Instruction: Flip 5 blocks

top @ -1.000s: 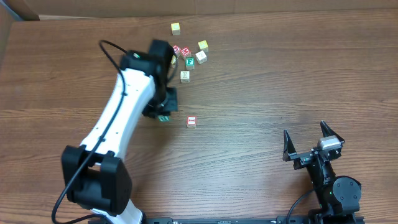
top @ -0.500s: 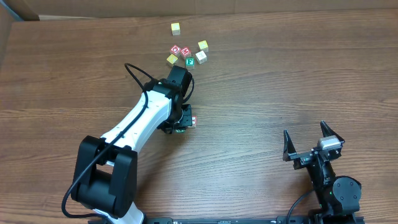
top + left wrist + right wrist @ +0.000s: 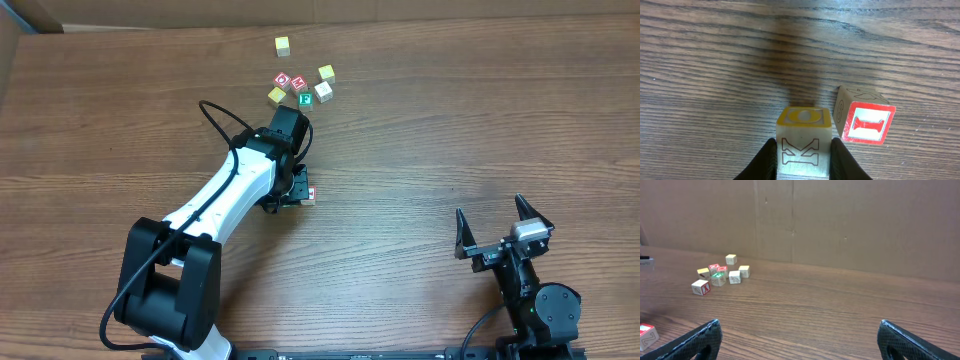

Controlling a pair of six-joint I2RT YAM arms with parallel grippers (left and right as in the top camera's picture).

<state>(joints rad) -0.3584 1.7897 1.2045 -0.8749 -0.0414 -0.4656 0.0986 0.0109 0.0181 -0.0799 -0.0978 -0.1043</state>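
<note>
In the left wrist view, my left gripper is shut on a pale block with a yellow "O" on top and a "K" facing the camera. Both black fingers press on its sides, low over the wood. Just to its right a block with a red "I" sits tilted on the table, a small gap apart. From overhead the left gripper is beside that red block. More blocks, among them the green "F", cluster at the back. My right gripper stands open and empty.
A lone yellow-topped cube lies beyond the cluster, near the cardboard wall at the table's far edge. Two red-topped cubes sit in the cluster. The right wrist view shows the cluster far to its left, with bare wood ahead.
The left arm swung right and down, bringing its gripper from left of the red "I" block to right beside it. Over the last half second it barely moved. The right arm stayed still.
</note>
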